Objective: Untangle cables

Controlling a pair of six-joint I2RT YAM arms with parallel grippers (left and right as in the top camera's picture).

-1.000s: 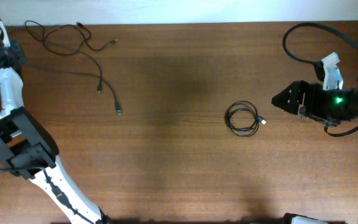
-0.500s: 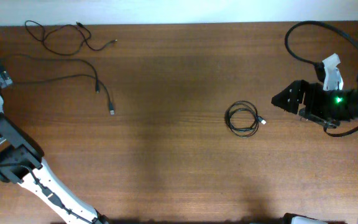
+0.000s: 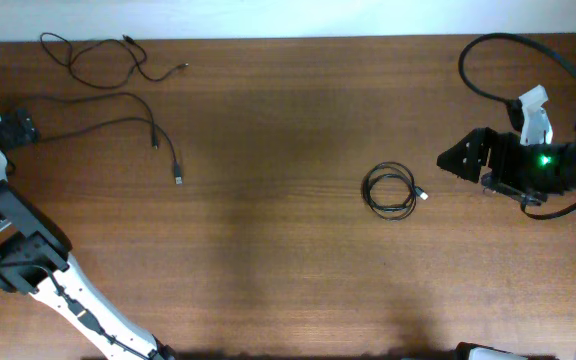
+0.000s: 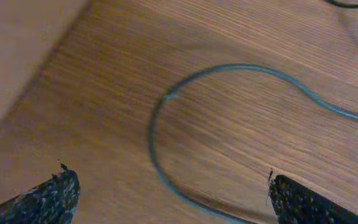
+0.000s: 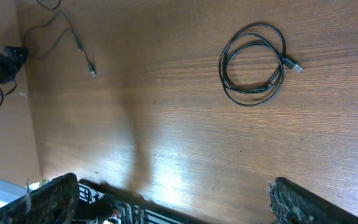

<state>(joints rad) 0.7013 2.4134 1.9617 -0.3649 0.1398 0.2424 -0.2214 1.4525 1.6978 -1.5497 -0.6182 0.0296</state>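
Cables (image 3: 118,96): three, all lying on the table (image 3: 268,250), none gripped.
Loose cable (image 3: 103,62): one, sprawled at the top-left corner in the overhead view.
Doubled cable (image 4: 247,67): one, with its bend beneath the left gripper (image 4: 166,196).
Coiled cable (image 5: 222,68): one ring, near the right gripper (image 3: 446,160), not touching it.
Grippers: two, both with jaws wide apart and empty.

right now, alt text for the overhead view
A thin black cable coiled into a ring lies right of centre on a brown wooden table. Two loose thin black cables sprawl at the top-left corner, near the open left gripper.
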